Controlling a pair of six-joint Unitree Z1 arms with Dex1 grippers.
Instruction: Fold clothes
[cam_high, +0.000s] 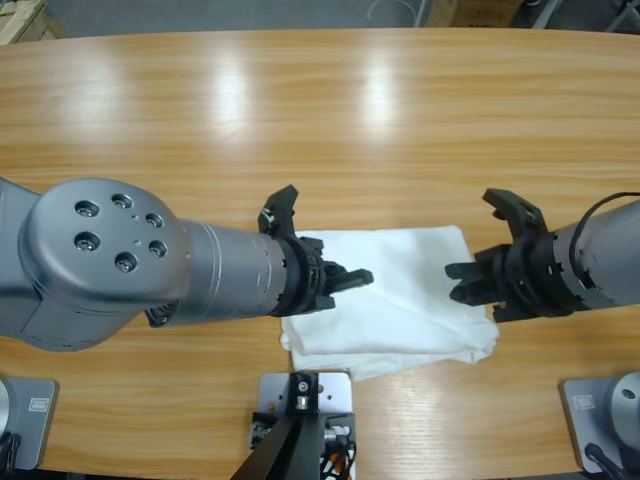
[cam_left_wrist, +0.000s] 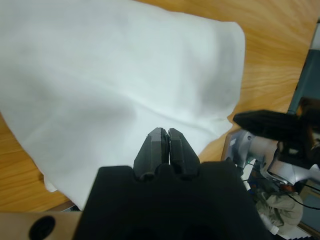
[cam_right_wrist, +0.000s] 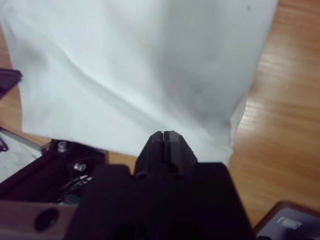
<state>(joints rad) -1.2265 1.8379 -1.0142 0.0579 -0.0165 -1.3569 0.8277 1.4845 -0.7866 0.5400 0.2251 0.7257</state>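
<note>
The clothes are one white T-shirt (cam_high: 400, 305), folded into a small rectangle that lies flat near the table's front middle. My left gripper (cam_high: 362, 277) reaches in from the left and hovers over the shirt's left part, jaws shut with nothing between them. From the right, my right gripper (cam_high: 455, 272) stands at the shirt's right edge, also shut and empty. In the left wrist view the closed left gripper (cam_left_wrist: 165, 134) points across the shirt (cam_left_wrist: 100, 75). The right wrist view has the closed right gripper (cam_right_wrist: 165, 136) over the smooth shirt (cam_right_wrist: 125, 65).
The wooden table (cam_high: 300, 120) stretches bare behind and to both sides of the shirt. The left arm's big silver elbow (cam_high: 100, 260) covers the table's left front. In the left wrist view the other arm's black gripper (cam_left_wrist: 265, 124) shows beyond the shirt's corner.
</note>
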